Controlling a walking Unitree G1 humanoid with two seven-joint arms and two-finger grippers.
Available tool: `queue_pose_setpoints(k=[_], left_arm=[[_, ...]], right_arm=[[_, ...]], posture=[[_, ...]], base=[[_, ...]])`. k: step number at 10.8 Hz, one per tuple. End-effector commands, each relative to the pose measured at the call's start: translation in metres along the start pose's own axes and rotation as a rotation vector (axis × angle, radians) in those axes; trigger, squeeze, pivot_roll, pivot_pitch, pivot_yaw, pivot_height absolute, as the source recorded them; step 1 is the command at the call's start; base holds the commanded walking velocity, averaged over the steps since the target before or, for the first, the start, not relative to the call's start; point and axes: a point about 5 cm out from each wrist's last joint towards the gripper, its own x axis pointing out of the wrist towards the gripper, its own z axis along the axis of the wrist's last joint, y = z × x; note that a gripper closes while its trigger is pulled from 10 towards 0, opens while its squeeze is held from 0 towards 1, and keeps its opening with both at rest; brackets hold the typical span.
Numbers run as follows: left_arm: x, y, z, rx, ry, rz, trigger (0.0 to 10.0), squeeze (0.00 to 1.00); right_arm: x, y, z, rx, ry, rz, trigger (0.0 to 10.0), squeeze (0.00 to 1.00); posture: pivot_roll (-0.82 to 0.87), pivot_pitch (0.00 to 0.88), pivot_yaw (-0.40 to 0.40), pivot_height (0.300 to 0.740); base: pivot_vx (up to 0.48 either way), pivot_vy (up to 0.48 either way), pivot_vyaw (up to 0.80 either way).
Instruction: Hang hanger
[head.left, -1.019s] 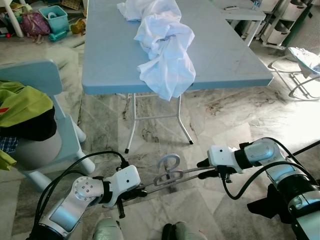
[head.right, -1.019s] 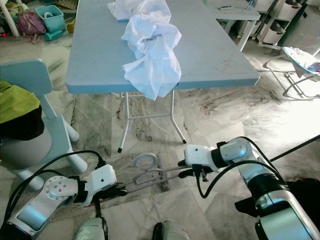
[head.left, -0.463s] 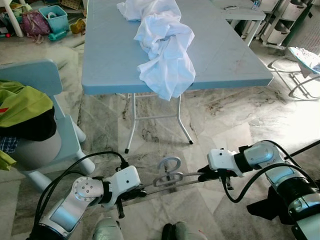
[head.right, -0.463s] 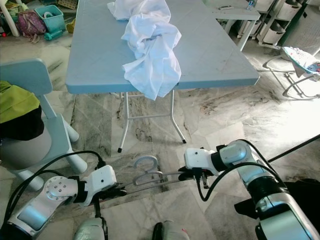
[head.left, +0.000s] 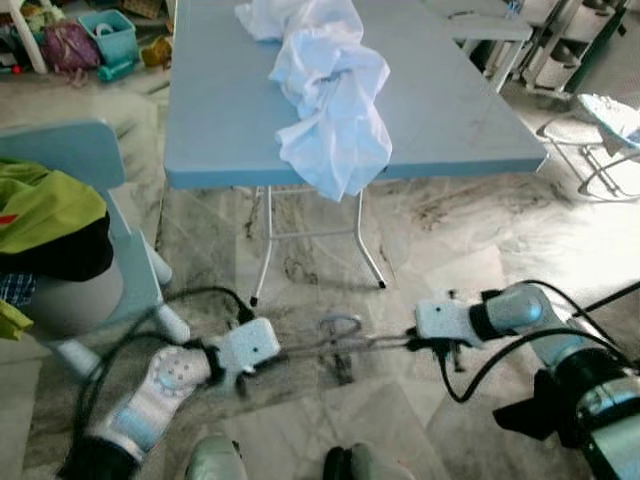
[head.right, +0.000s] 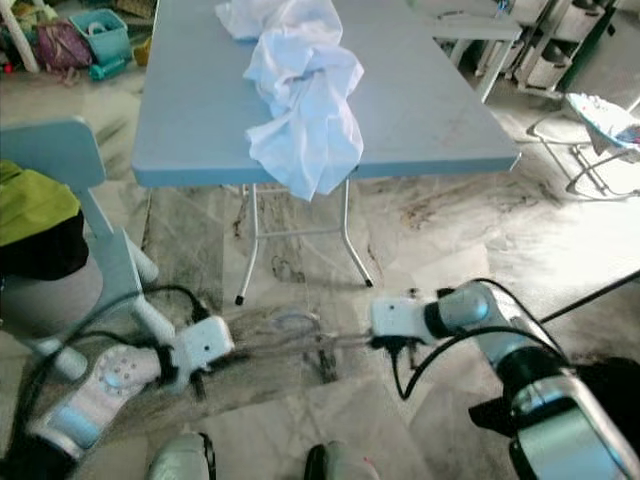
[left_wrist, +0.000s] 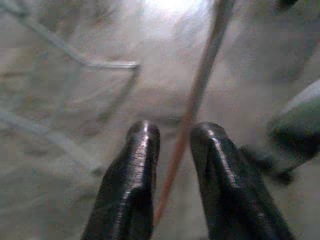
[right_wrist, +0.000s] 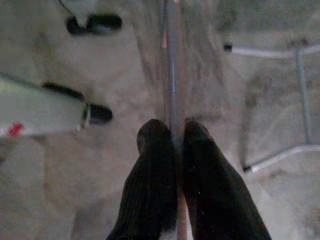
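A thin grey metal hanger (head.left: 340, 338) hangs low over the marble floor between my two arms, blurred, with its hook lying nearly flat. My right gripper (head.left: 410, 342) is shut on one end; in the right wrist view its fingers (right_wrist: 155, 150) clamp the hanger's rod (right_wrist: 172, 75). My left gripper (head.left: 285, 352) is at the other end. In the left wrist view the rod (left_wrist: 200, 85) runs between the two black fingertips (left_wrist: 144, 137) with a gap around it, resting against one finger, so this gripper (left_wrist: 175, 137) stands slightly open.
Ahead stands a blue folding table (head.left: 230, 120) with a crumpled white cloth (head.left: 335, 90) draped over its front edge. A pale blue chair (head.left: 75, 155) piled with green and dark clothes (head.left: 45, 215) is at the left. A baby bouncer (head.left: 605, 125) sits far right.
My left arm has shifted a little and its gripper has turned, blurred by the motion. The hanger's hook has tipped flatter. The right arm has hardly moved.
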Motion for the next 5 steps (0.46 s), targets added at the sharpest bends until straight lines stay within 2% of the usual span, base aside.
queue_pose_setpoints(k=[1, 2, 3, 4, 5], left_arm=[[-0.004, 0.006, -0.009, 0.078, 0.040, 0.057, 10.0, 1.00], [-0.006, 0.007, -0.012, 0.051, 0.025, 0.081, 10.0, 1.00], [-0.008, 0.009, -0.015, -0.070, -0.010, 0.157, 10.0, 1.00], [-0.013, 0.015, -0.024, -0.293, -0.081, 0.402, 10.0, 1.00], [-0.018, 0.020, -0.033, -0.468, -0.124, 0.627, 10.0, 1.00]], right_arm=[[-0.007, 0.001, -0.016, 0.019, 0.089, -0.043, 0.0, 0.00], [-0.008, 0.001, -0.022, 0.049, 0.117, -0.096, 0.0, 0.00], [-0.006, 0.001, -0.028, 0.110, 0.126, -0.168, 0.0, 0.00], [-0.002, 0.011, -0.040, 0.212, 0.132, -0.260, 0.0, 0.00], [0.003, 0.021, -0.048, 0.330, 0.105, -0.341, 0.0, 0.00]], posture=[[0.08, 0.102, -0.111, 0.740], [0.08, 0.101, -0.110, 0.740], [0.08, 0.099, -0.106, 0.740], [0.08, 0.092, -0.106, 0.740], [0.08, 0.089, -0.109, 0.740]], base=[[0.000, 0.000, 0.00], [0.000, 0.000, 0.00], [0.000, 0.000, 0.00], [0.000, 0.000, 0.00], [0.000, 0.000, 0.00]])
